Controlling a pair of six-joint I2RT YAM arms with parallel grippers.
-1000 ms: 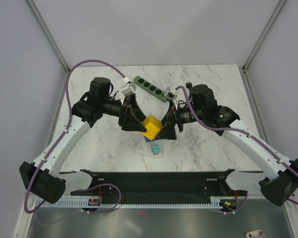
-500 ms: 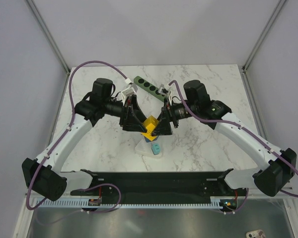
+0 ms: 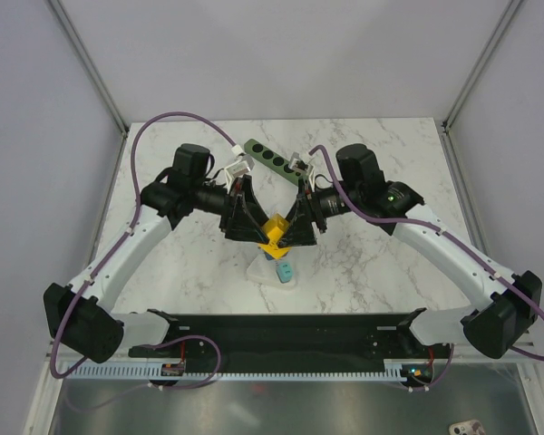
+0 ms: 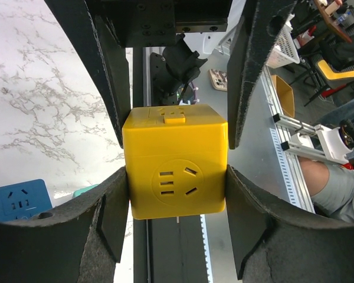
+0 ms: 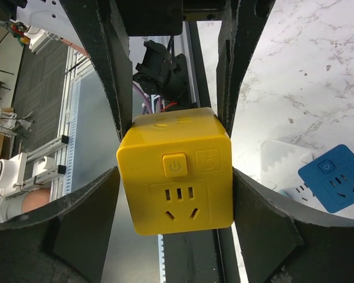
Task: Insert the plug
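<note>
A yellow socket cube (image 3: 274,227) hangs above the table's middle, between both grippers. My left gripper (image 3: 259,223) is shut on it; in the left wrist view its fingers (image 4: 115,206) press both sides of the cube (image 4: 176,159). My right gripper (image 3: 292,227) grips the same cube from the other side; in the right wrist view (image 5: 175,194) its pads touch the cube's (image 5: 177,177) flanks. The cube's prongs are hidden. A green power strip (image 3: 270,159) lies behind the grippers.
A blue socket cube (image 3: 285,269) sits on a white holder (image 3: 263,270) just below the yellow cube; it also shows in the left wrist view (image 4: 17,200) and the right wrist view (image 5: 336,177). The black base rail (image 3: 290,331) runs along the near edge.
My right gripper has moved left onto the yellow cube and its fingers now sit on the cube's sides. The cube and left gripper have shifted slightly.
</note>
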